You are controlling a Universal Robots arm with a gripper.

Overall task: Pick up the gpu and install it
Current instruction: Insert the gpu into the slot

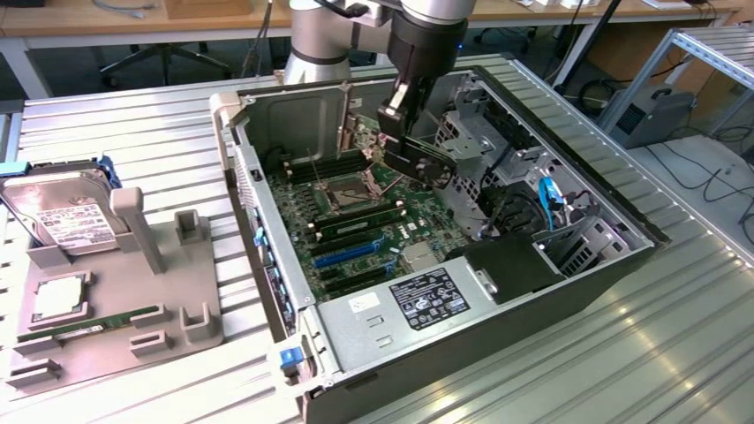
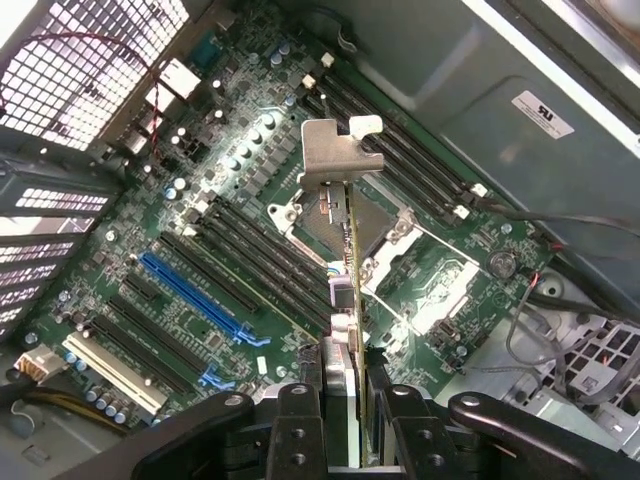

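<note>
Three things lie on the grey holder point(image 1: 130, 274) at the exterior view's left: a hard drive point(image 1: 65, 216) with a white label, a square processor chip point(image 1: 59, 300) and a narrow green memory stick point(image 1: 94, 325). The holder stands on the ribbed metal table point(image 1: 141, 124). Just beside it, in the middle, the open computer case point(image 1: 471, 353) lies on its side, with the green motherboard point(image 1: 353, 221) facing up. On the board there is a blue slot point(image 1: 348, 253) between black slots, and near the front edge of the case sits the power supply point(image 1: 430, 299) with its label. Above the far part of the board the gripper point(image 1: 398, 115) hangs down from the arm, and its fingers point(image 2: 298, 430) are clamped on the gpu point(image 1: 421, 163), one on each flat face. The card is tilted, its black face toward the camera, and it is over the processor socket point(image 2: 400, 235), not seated in any slot. In the wrist view the card is seen on edge, with its silver bracket point(image 2: 330, 150) at the far end. Toward the exterior view's right, blue cables point(image 1: 548, 199) run inside the case.
</note>
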